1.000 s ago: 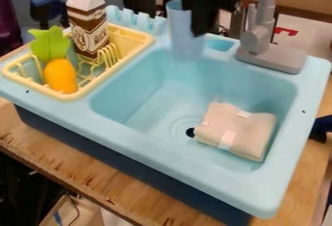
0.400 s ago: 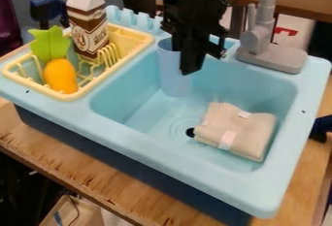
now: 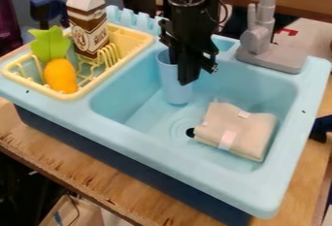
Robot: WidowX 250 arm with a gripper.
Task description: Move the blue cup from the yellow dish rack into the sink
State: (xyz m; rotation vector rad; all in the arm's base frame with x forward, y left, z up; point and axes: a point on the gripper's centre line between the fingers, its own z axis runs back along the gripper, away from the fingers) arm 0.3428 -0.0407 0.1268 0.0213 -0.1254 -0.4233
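Gripper (image 3: 181, 74) | clasping blue cup (image 3: 174, 91) | in light-blue sink (image 3: 129, 138) | wooden table (image 3: 84, 164) beneath | brown ledge (image 3: 295, 2) behind

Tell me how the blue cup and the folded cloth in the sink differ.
The cup is a tall, light blue tube; the cloth is a beige folded bundle with white patches.
The cup is nearly upright with its open end up, while the cloth lies low beside the drain.
The gripper holds the cup near its rim; nothing grips the cloth.
Both are within the sink basin.
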